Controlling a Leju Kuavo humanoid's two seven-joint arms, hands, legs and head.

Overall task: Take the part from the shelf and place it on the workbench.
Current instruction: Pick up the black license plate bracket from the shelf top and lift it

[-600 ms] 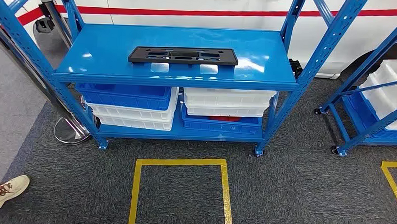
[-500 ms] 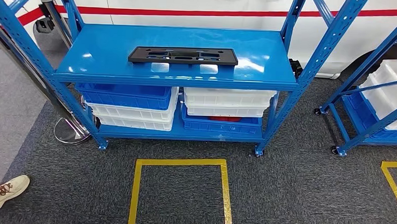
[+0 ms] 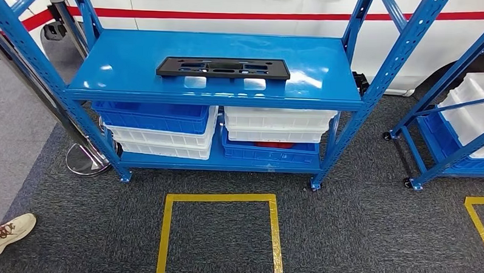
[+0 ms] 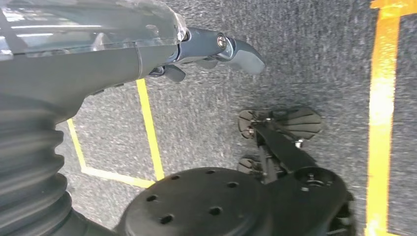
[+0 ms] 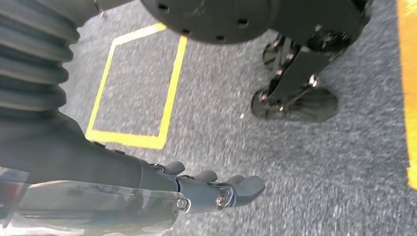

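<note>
None of the task is done yet, as far as I can judge. The black plastic part, a long flat plate with cut-outs, lies flat on the top deck of the blue shelf, roughly centred between its left and right posts and closer to the front edge than the back. Nothing is touching it.

My left hand hangs at my side above the grey carpet, fingers extended and apart, holding nothing. My right hand hangs the same way on the other side, fingers stretched out loosely with nothing in them. Both are well apart from the shelf.

On the lower deck sit stacked blue and white bins, which I read as no part of this job. A yellow taped square marks the carpet just in front of the shelf; I take it as the standing spot for the pick. A person's shoe shows at the lower left corner of the head view, and a white vehicle with a red stripe stands behind the shelf.

Everything is left: close in on the shelf, raise a hand to the top deck, take the part, carry it off and set it on the workbench, which I cannot see from here.
</note>
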